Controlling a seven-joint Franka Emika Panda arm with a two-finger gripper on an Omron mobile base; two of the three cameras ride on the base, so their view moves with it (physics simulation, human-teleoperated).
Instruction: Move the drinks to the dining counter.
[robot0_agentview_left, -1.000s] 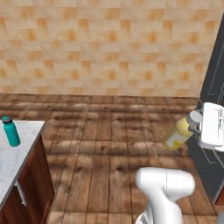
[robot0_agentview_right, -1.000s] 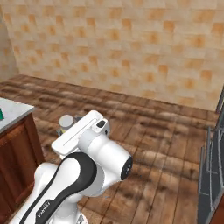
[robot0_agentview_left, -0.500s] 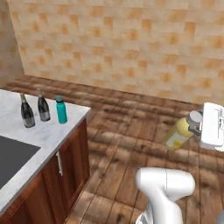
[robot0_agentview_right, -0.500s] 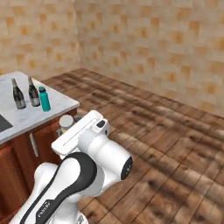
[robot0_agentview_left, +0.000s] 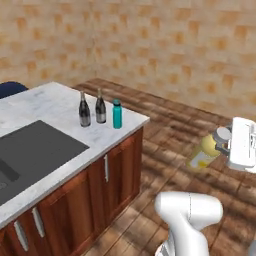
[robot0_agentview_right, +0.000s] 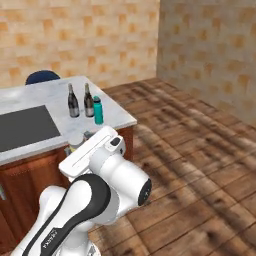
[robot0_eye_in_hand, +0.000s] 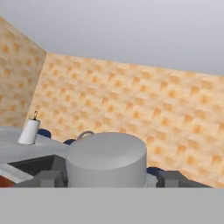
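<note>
My two base cameras looked forward and down from behind me, sharing the counter (robot0_agentview_left: 55, 107) corner; my hand camera sat close behind the bottle cap (robot0_eye_in_hand: 107, 157), facing the wall.

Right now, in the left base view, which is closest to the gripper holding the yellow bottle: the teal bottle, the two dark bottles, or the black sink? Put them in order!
From the gripper, at the right with the yellow bottle:
1. Teal bottle, at the dining counter corner.
2. Right dark bottle, just beside it.
3. Left dark bottle, one step further left.
4. Black sink, farthest left.
</note>
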